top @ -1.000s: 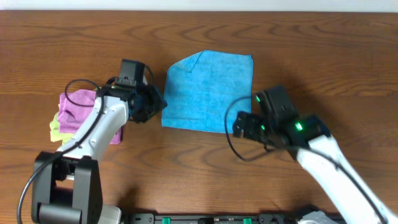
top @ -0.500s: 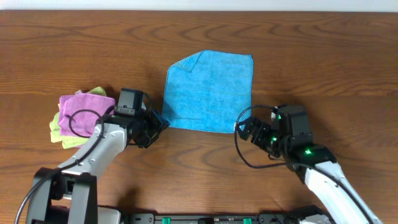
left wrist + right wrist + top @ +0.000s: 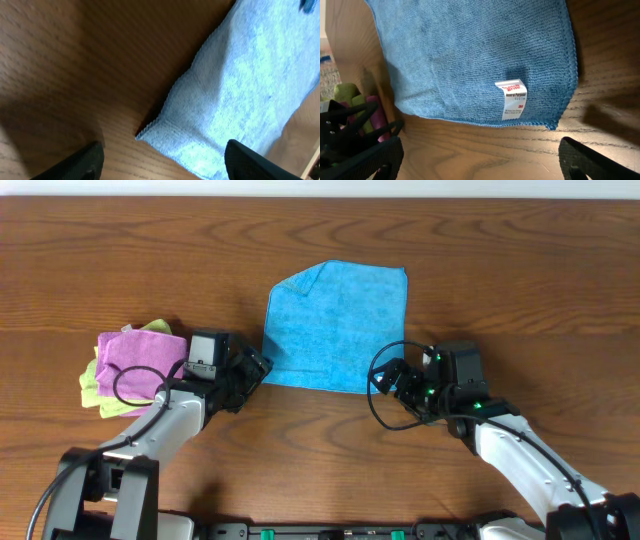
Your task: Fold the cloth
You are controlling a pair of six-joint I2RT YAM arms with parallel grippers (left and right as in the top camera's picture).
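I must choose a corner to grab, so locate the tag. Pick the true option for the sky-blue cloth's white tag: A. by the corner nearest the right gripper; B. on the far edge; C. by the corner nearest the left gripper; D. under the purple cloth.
A: the right wrist view shows the white tag lying on the sky-blue cloth just inside the corner ahead of the right gripper.

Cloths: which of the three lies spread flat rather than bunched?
The sky-blue cloth, mid-table. The purple cloth and the light green cloth sit crumpled together in one pile.
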